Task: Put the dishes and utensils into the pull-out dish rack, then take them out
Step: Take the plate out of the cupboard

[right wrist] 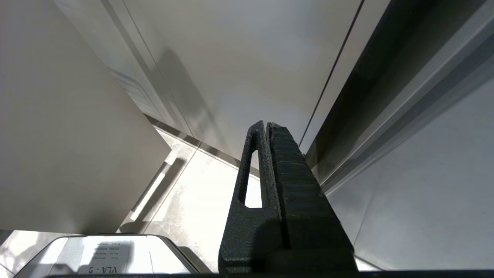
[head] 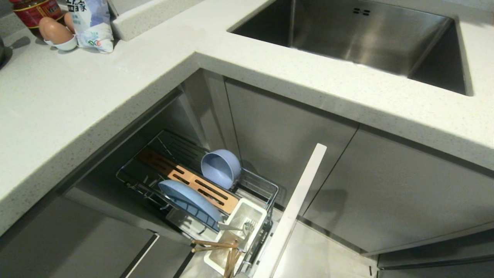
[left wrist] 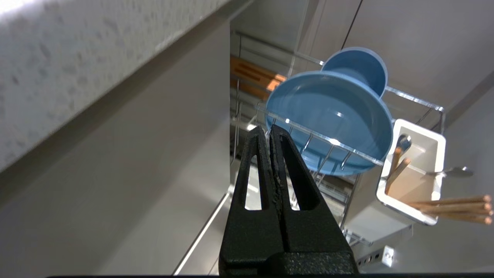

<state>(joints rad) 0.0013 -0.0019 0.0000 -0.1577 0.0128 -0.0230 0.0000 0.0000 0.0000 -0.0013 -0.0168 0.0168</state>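
Head view: pulled-out rack (head: 270, 189) below the countertop (head: 77, 100), loaded. Plate (head: 191, 202) on edge beside the wooden strip (head: 193, 185); bowl (head: 220, 168) tipped on its side behind it. Chopsticks (head: 216, 244) and spoon (head: 237, 227) sticking out of the white cutlery box (head: 251, 216). Left gripper (left wrist: 269, 133) pressed together, empty, near the plate's side of the rack. Right gripper (right wrist: 266, 129) likewise together, empty, by the cabinet doors (right wrist: 251, 58).

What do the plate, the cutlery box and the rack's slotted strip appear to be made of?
The plate looks like light blue ceramic or melamine; small highlights show a soft sheen, and which it is stays open. The cutlery box seems white plastic, smooth and evenly coloured. The slotted strip looks like wood, warm brown and matte.
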